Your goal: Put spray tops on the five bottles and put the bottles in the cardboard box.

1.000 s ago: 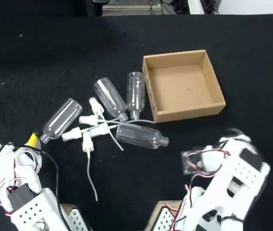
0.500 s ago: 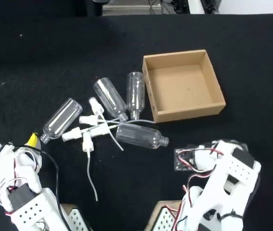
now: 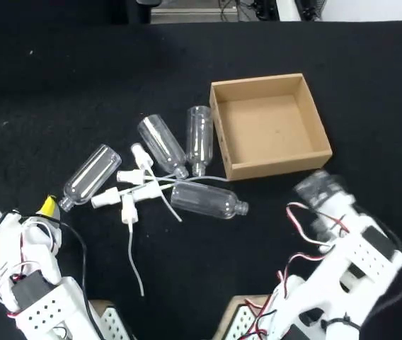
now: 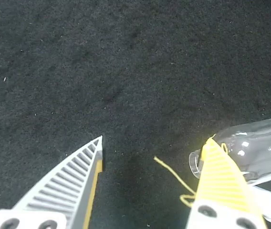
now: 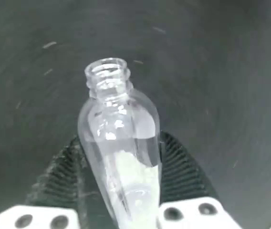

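While the left hand (image 4: 154, 140) gapes wide, the right hand (image 5: 121, 141) pinches a clear bottle (image 5: 111, 109).

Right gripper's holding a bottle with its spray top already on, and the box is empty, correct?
No: the bottle in the right gripper has a bare threaded neck, no spray top, as the right wrist view shows. The cardboard box is empty.
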Motion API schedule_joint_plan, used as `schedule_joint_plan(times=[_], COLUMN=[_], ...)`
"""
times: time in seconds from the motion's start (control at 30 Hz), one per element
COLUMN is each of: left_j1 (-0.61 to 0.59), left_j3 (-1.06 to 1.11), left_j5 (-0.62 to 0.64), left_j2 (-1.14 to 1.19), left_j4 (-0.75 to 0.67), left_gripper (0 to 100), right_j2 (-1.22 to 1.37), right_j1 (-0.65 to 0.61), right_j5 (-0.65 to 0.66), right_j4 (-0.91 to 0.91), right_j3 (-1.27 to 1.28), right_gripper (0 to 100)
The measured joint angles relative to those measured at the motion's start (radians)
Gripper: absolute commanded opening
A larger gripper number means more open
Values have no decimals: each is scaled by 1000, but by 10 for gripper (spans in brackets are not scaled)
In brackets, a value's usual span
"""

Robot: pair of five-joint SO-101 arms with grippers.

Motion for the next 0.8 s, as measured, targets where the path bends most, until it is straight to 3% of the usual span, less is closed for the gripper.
schedule_joint_plan(times=[0.1, 0.23, 0.57, 0.8], left_j1=[0, 0, 0, 0], left_j3=[0, 0, 0, 0], left_j5=[0, 0, 0, 0], left_j2=[0, 0, 0, 0], left_j4=[0, 0, 0, 0], left_gripper=[318, 318, 318, 318], right_j2=[0, 2, 2, 2], right_j1=[5, -15, -46, -46], right_j5=[-201, -282, -296, -192], right_j4=[0, 11, 261, 295], right_j3=[-9, -9, -183, -193], right_gripper=[139, 284, 265, 266])
